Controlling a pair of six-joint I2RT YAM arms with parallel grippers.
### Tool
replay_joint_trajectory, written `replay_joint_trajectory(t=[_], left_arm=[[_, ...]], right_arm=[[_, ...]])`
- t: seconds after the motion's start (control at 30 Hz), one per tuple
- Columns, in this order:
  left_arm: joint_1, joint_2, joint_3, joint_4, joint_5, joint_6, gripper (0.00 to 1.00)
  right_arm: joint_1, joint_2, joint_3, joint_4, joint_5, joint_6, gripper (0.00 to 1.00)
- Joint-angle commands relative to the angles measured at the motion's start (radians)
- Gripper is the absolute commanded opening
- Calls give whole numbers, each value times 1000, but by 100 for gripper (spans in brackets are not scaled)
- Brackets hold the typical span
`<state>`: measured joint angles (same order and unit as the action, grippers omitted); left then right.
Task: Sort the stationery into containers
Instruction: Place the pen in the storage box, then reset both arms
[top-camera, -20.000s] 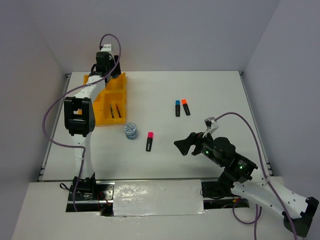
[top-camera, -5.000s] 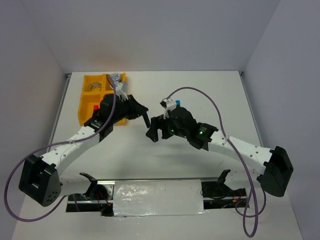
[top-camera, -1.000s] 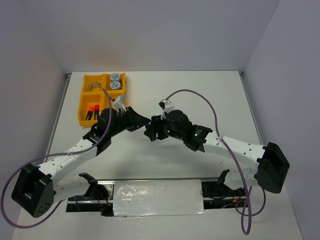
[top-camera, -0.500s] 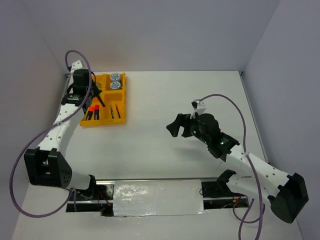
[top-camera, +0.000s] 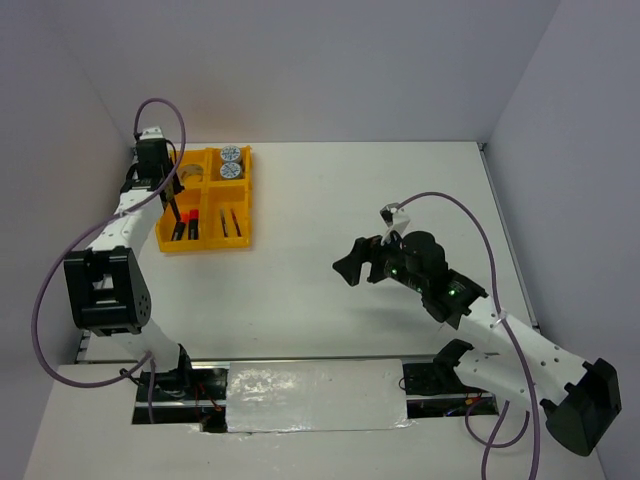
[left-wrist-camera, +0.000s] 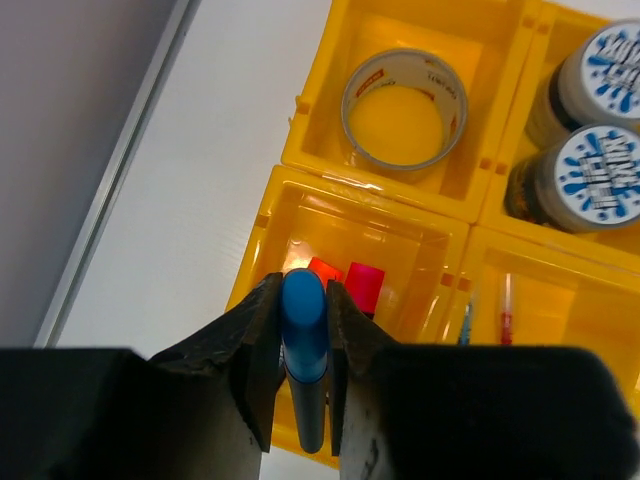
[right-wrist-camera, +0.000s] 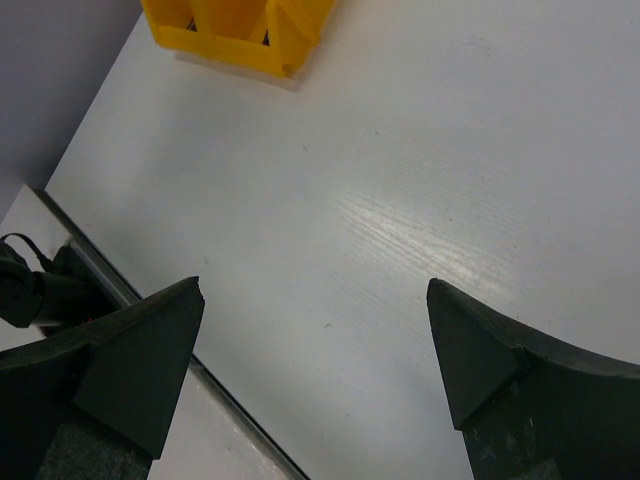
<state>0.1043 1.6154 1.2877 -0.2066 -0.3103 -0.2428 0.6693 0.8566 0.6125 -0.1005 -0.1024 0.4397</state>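
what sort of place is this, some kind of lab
Most likely a robotics lab test cell: a white table boxed in by plain walls, a left arm and right arm bolted at its near edge, and a yellow tray of stationery.

– Anything legible picked up?
– Read nothing in full. Noticed small reddish print running round the inner wall of the silver-grey tape ring (left-wrist-camera: 430, 68), in the far-left compartment of the yellow tray (left-wrist-camera: 380, 195); too small and blurred to make out.
– And on the blue-white tape rolls (left-wrist-camera: 602, 178)?
– Saw blue marks, possibly lettering, across the white tops in the far-right compartment. Could not decipher a word, brand or number.
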Motion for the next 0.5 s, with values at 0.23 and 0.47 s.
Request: replay_joint_trajectory(t=[0.23,0.47], left_arm=[[8,72,-11,92,-1,14,84],[6,-12,74,-101,-117,-123,96]], right_arm=[[-4,-59,50,-59,-39,-65,100],[-2,-122,92,-152,3,-81,100]])
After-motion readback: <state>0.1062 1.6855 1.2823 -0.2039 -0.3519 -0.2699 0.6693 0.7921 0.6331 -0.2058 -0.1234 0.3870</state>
